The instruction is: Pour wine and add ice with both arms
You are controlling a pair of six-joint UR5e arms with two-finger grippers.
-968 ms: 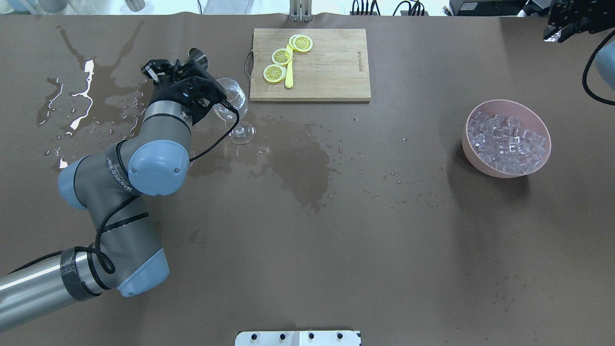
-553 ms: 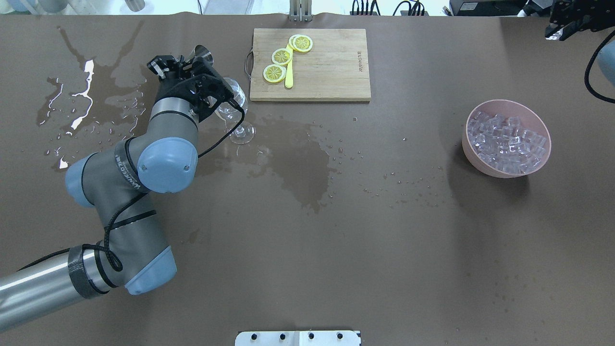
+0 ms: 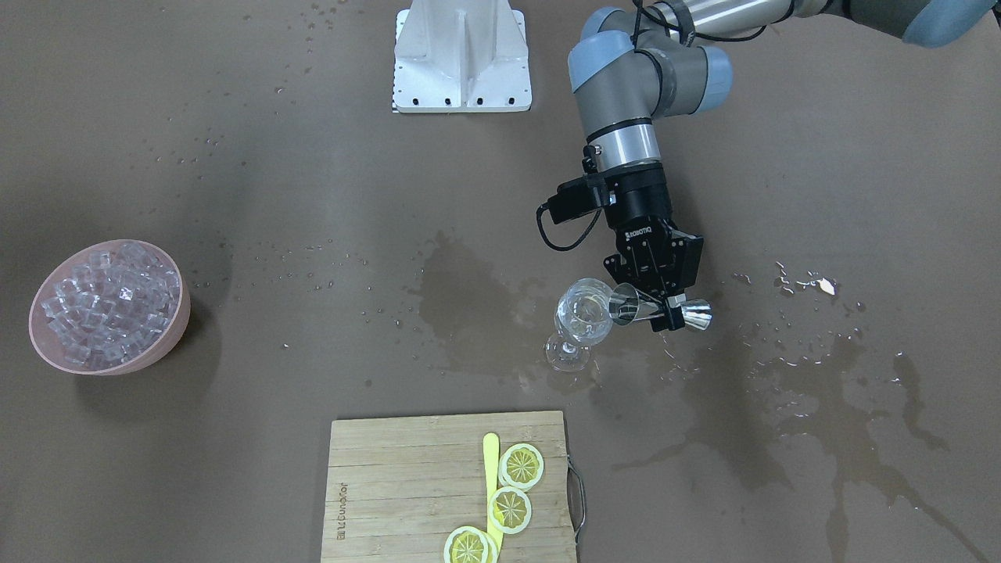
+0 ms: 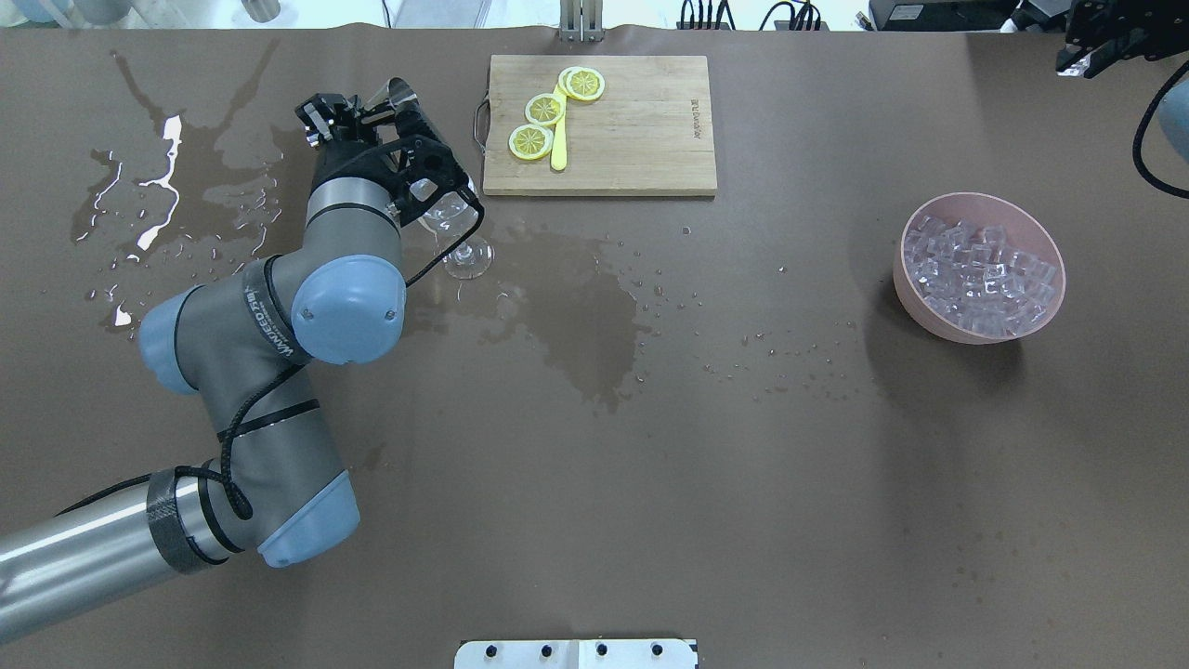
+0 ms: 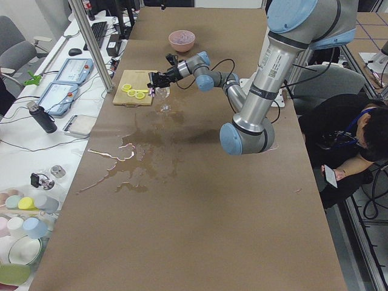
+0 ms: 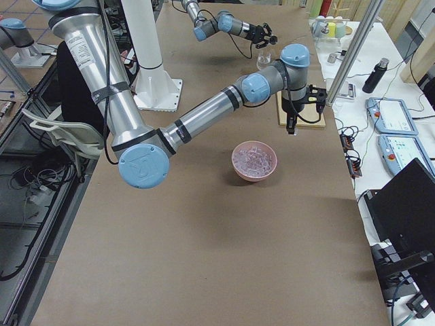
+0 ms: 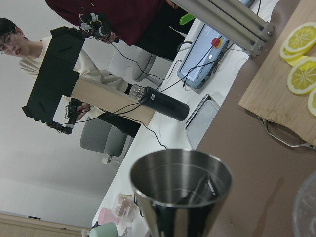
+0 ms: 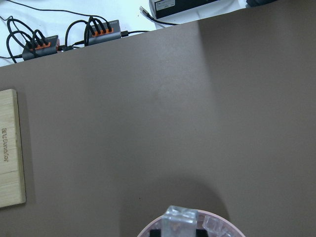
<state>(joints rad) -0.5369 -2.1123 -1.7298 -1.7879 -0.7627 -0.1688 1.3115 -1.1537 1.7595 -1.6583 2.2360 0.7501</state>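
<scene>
The left gripper (image 3: 661,311) is clamped across the waist of a steel measuring cup (image 3: 626,305), holding it on its side. One open end of the cup meets the rim of a wine glass (image 3: 583,317); the other end points left. The glass stands upright on the worktop (image 3: 313,156), just right of the gripper, on a damp patch (image 3: 469,313). More wet streaks and droplets lie to the left. Whether any wine is in the glass or the cup cannot be made out.

The ice (image 3: 105,301) fills a pink bowl (image 3: 178,324) on the right side of the worktop, well apart from the left gripper and the glass. The right gripper (image 4: 1101,42) hangs high over the far right corner, beyond the bowl and apart from it. It is cut off at the frame edge, but it is closed on an ice cube. In its wrist view a single cube (image 8: 180,220) shows at the bottom edge, over a pink rim.

A wooden board (image 3: 391,469) with lemon slices (image 3: 522,465) lies at the far side, right of the glass.
</scene>
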